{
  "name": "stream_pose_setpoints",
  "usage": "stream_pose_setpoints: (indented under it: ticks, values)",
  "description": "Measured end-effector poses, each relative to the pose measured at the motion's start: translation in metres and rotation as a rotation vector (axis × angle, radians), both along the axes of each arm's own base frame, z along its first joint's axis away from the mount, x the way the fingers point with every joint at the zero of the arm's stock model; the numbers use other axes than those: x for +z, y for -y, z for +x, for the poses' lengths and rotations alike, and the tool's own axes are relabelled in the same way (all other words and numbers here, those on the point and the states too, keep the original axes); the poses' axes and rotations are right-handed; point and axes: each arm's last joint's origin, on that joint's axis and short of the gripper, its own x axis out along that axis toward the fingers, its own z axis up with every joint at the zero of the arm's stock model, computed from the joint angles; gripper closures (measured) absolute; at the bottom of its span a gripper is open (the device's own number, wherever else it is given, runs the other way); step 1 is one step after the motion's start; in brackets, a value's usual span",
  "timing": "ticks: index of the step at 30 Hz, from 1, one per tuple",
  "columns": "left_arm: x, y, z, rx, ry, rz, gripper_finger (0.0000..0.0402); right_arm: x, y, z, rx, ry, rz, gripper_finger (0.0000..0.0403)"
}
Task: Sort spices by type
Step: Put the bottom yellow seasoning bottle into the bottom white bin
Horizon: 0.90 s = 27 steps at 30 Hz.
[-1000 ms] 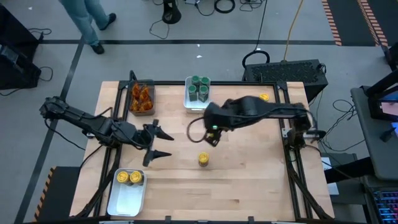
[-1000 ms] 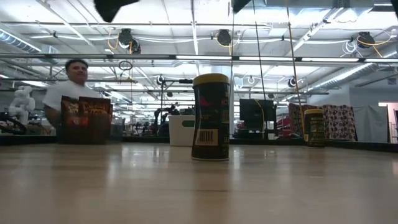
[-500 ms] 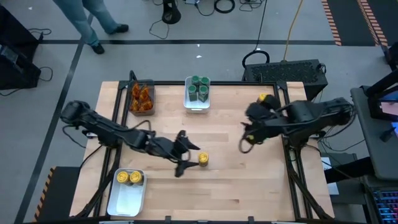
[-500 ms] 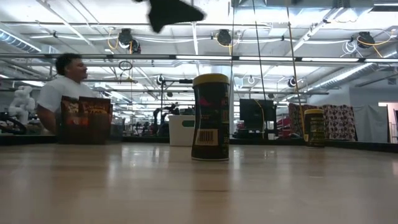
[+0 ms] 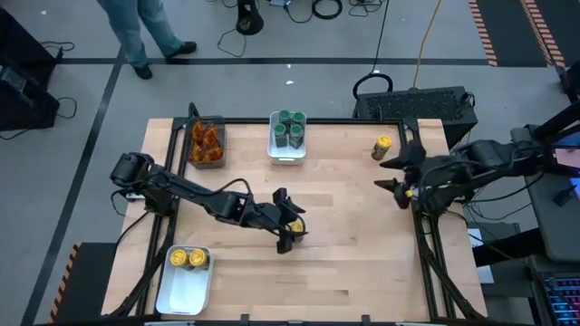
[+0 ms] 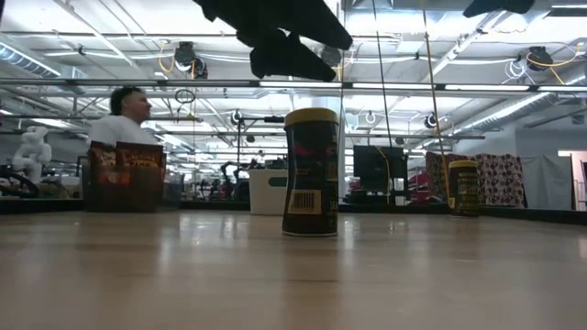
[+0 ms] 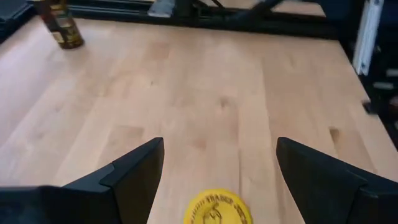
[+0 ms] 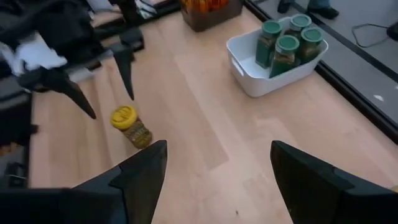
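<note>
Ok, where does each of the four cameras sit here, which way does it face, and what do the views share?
High: overhead, straight down on table; both arms, left gripper around yellow-lidded jar, right gripper near far-right jar.
Low: table height, level into room; jar, arm parts overhead.
Left wrist: down past open jaws onto jar lid.
Right wrist: across table to green-lidded jars.
Shared: the centre jar shows in all four.

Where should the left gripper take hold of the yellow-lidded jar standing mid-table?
On its round body just under the lid, coming in at a slant from the left. The yellow-lidded jar stands upright and alone on the table, and the open left gripper hovers above it with a finger on either side.
</note>
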Motion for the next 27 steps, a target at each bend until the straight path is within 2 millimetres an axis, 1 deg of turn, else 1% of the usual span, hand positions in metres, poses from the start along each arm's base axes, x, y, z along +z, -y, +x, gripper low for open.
stream_pose_setpoints:
  ticks: [3,6,12,19,27]
  values:
    - [-0.005,0.001,-0.002,-0.027,-0.056,0.032,0.0087,0.003,0.002,-0.006,-0.001,0.035,0.012,0.0135]
    - [-0.01,0.0,-0.004,-0.033,-0.104,0.041,0.0087,0.006,0.003,-0.008,0.007,0.062,0.008,0.0135]
    - [-0.01,0.0,-0.005,-0.051,-0.103,0.067,0.0087,0.006,0.002,-0.004,-0.007,0.074,0.025,0.0135]
    - [-0.009,0.001,-0.004,-0.047,-0.094,0.054,0.0087,0.006,0.001,-0.004,-0.018,0.081,0.045,0.0135]
    - [-0.009,0.014,-0.008,-0.073,-0.093,0.032,0.0087,0.006,0.001,-0.003,-0.004,0.076,0.037,0.0135]
